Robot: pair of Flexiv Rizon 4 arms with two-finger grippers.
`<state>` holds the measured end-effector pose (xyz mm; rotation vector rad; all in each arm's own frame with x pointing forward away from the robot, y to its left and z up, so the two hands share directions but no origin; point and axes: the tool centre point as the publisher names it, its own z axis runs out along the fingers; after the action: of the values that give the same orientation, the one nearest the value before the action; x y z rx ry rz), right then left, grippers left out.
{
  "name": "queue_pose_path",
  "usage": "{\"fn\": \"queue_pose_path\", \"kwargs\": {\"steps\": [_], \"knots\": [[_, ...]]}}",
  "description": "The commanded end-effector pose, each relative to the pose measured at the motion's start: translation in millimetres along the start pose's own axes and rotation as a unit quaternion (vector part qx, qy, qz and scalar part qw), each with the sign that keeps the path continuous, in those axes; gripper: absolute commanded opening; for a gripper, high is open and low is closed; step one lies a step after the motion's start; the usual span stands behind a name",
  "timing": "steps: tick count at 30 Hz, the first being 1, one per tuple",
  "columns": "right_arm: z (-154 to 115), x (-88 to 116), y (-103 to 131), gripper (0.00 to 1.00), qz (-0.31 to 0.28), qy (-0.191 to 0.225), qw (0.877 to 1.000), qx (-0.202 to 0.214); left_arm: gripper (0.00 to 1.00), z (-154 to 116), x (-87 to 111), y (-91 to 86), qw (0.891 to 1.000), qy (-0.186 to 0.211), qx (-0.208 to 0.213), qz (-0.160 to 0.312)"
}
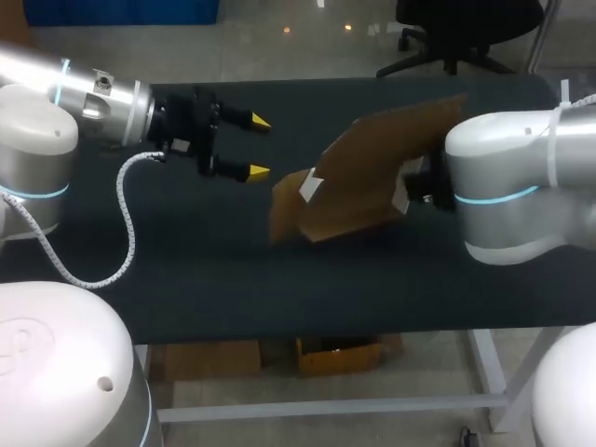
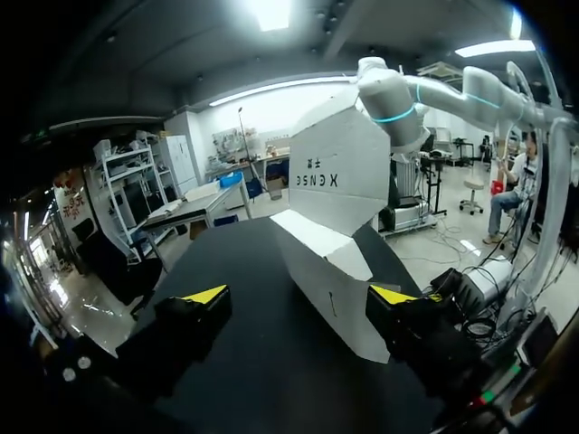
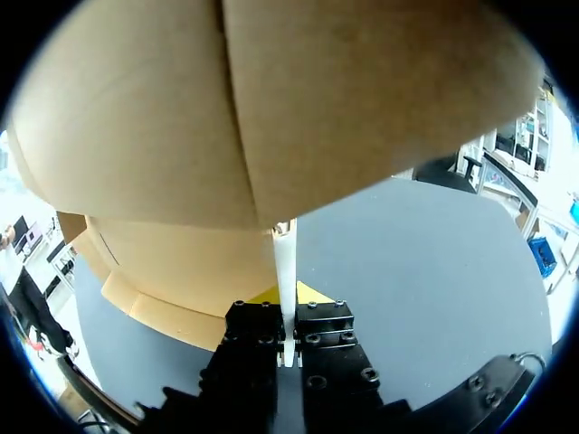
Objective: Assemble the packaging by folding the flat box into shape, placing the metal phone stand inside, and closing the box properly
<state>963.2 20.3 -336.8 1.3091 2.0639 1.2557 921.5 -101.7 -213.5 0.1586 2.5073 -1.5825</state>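
The right gripper (image 3: 288,298) is clenched on a thin white edge of the flat cardboard box (image 1: 354,177). That narrow pinch on one panel is the only grip on it. The left gripper (image 1: 260,146) hangs just beside the box's lower end, its fingers spread wide and touching nothing.

The box is over the middle of the black table (image 1: 186,270), partly creased rather than squared up. Its long axis slants from the low end, which seems to rest on the table near the left gripper, up to the high end by the right arm. The brown inner face is turned up and the white printed face looks toward the left gripper. I see no phone stand anywhere.

The grip worries me most. If the left gripper pushes on the card, I think the sheet could swing around that small pinch or slide out of it. A push off the scored lines could buckle a panel instead of folding it. Pressing down against the table could also crush the low corner.
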Motion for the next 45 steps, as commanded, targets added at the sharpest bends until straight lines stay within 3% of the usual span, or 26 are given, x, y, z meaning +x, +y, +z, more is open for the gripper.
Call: {"fn": "queue_pose_path", "kwargs": {"steps": [1, 9, 17, 21, 38, 41, 45], "knots": [[-5, -4, 7, 0.0, 0.002, 0.053, 0.996, 0.066, 1.0, -6, 0.8, -1.7, 1.0, 0.006, -0.008, 0.0], [-7, -8, 5, 0.0, 0.005, 0.074, 0.993, 0.096, 1.0, -16, -3.3, -2.6, 0.999, 0.045, -0.031, 0.003], [-10, -7, 5, 0.0, -0.02, 0.089, 0.979, 0.182, 1.0, -27, -6.3, 1.5, 0.996, 0.058, -0.067, 0.001], [-24, -11, 6, 0.0, -0.028, 0.118, 0.975, 0.186, 1.0, -33, -9.9, 4.2, 0.994, 0.067, -0.082, -0.011], [-24, -11, 6, 0.0, -0.028, 0.118, 0.975, 0.186, 1.0, -33, -9.9, 4.2, 0.994, 0.067, -0.082, -0.011], [-22, -13, 6, 0.0, -0.012, 0.108, 0.97, 0.22, 1.0, -32, -12.0, 6.8, 0.995, 0.058, -0.081, -0.013], [-28, -24, 6, 0.0, 0.005, 0.075, 0.96, 0.268, 1.0, -31, -12.4, 11.7, 0.991, 0.024, -0.131, -0.006]]}}
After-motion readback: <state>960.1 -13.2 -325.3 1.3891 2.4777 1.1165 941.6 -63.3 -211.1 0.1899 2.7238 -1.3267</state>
